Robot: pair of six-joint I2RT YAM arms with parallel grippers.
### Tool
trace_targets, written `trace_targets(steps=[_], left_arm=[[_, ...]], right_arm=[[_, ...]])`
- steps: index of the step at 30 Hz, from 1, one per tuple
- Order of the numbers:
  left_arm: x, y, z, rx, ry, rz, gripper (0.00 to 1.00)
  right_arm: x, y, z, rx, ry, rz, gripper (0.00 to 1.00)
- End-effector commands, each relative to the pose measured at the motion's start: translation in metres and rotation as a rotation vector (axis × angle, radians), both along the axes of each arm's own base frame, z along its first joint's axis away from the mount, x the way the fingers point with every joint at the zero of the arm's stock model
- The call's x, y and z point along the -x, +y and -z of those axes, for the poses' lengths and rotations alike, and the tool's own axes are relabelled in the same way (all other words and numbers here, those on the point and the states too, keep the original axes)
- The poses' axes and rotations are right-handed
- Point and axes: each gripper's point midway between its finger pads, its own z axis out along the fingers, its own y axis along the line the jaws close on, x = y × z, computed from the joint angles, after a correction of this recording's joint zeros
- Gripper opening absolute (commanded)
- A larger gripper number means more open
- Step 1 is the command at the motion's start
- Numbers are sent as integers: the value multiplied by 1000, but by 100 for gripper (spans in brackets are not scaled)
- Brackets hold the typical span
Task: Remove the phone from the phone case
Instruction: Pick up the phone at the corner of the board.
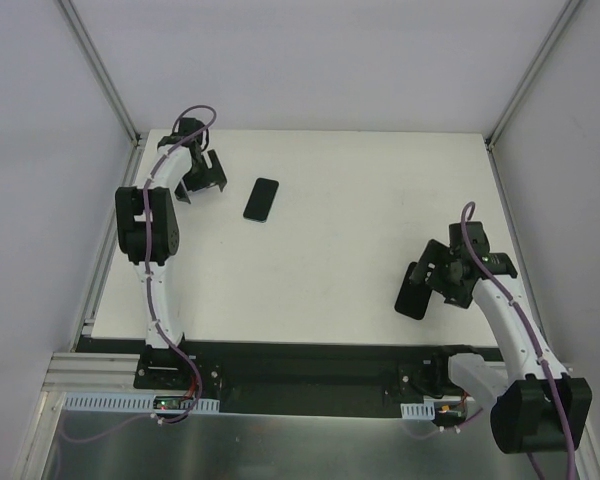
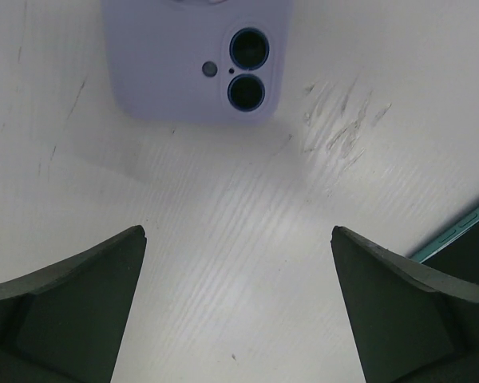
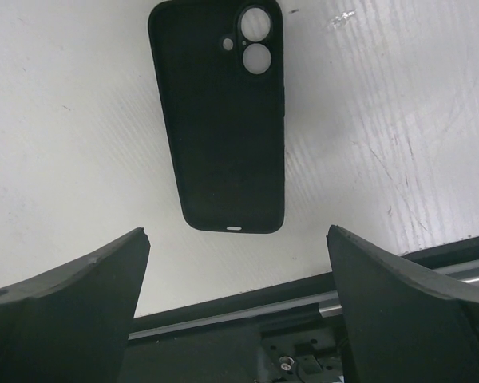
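Observation:
A lavender phone [image 2: 198, 60] lies back up on the white table, its two dark camera lenses showing. It rests apart from my left gripper [image 2: 239, 229], just ahead of the fingertips. That gripper is open with only bare table between its fingers. In the top view the left gripper [image 1: 202, 178] is at the far left and I cannot make out the phone there. The empty black phone case [image 3: 219, 128] lies flat, and the table shows through its camera holes. My right gripper [image 3: 238, 231] hangs open just short of the case's bottom end, over the table's near edge. From the top view, the case [image 1: 413, 292] sits beside the right gripper [image 1: 442, 280].
A dark flat slab [image 1: 262, 199] lies right of the left gripper; its teal edge [image 2: 463, 235] shows in the left wrist view. The black base rail [image 3: 247, 319] runs along the near table edge under the right gripper. Frame posts and white walls enclose the table [image 1: 360, 220].

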Motion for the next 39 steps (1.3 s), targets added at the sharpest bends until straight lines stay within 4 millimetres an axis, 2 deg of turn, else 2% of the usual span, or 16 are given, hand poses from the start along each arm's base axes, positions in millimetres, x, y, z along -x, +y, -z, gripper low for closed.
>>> trace_targets(steps=[1,3,8,10,15,21,23,26,34,37,39], left_arm=[[-20,12,-5,-39,-20,-4,99],[-26,19,4,-60,-11,-15,99],[-34,28,18,-110,11,-16,99],[-36,44,20,-130,17,-40,99],[-35,56,22,-180,27,-63,99],[-37,72,30,-145,31,-107,99],[-40,67,39,-116,43,-71,99],[-47,64,42,-100,34,-37,99],[-68,64,38,-100,-13,22,97],[-69,59,40,-67,-15,34,76],[-69,53,36,-38,-23,47,43]], right_arm=[[-22,7,-11,-30,-44,-29,96],[-25,14,-13,-56,-39,-50,96],[-32,16,-13,-42,-20,-63,96],[-34,16,-12,-39,-14,-68,96],[-39,19,-6,-44,4,-75,96],[-44,23,-2,-48,12,-79,96],[-46,23,-2,-48,11,-77,96],[-49,24,-5,-46,9,-81,96],[-49,25,-5,-43,18,-84,96],[-49,26,-5,-45,20,-85,96],[-48,27,-6,-46,21,-85,96]])
